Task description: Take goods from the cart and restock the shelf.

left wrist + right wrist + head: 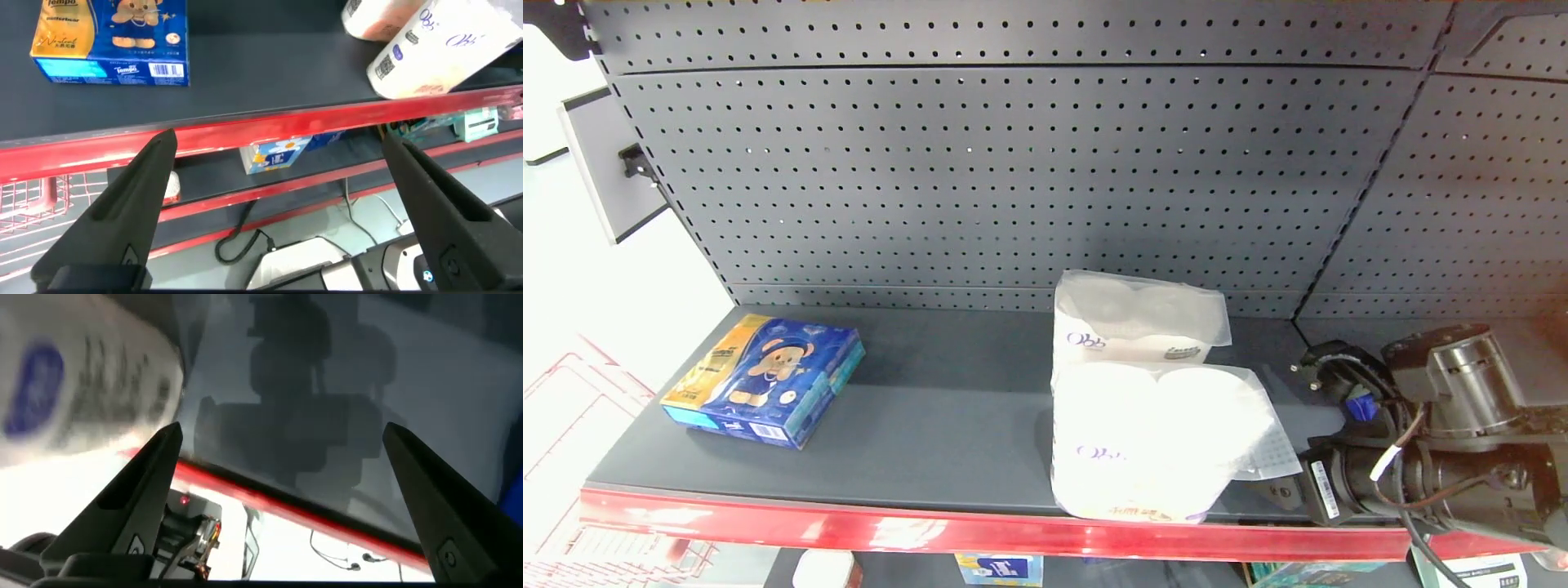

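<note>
A blue box (764,380) and two roll packs (1152,441) sit on our shelf (947,416), our left pincer (278,139) and right pincer (283,429) are wide open and empty, so we think more cart (605,551) trips remain.

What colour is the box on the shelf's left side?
Blue box with a yellow-orange end and cartoon bear; head view shows it best.

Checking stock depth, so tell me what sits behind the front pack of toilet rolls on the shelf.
A second pack of toilet rolls stands behind the front pack, before the pegboard wall. The front pack covers its lower part, so anything low between them cannot be seen.
</note>
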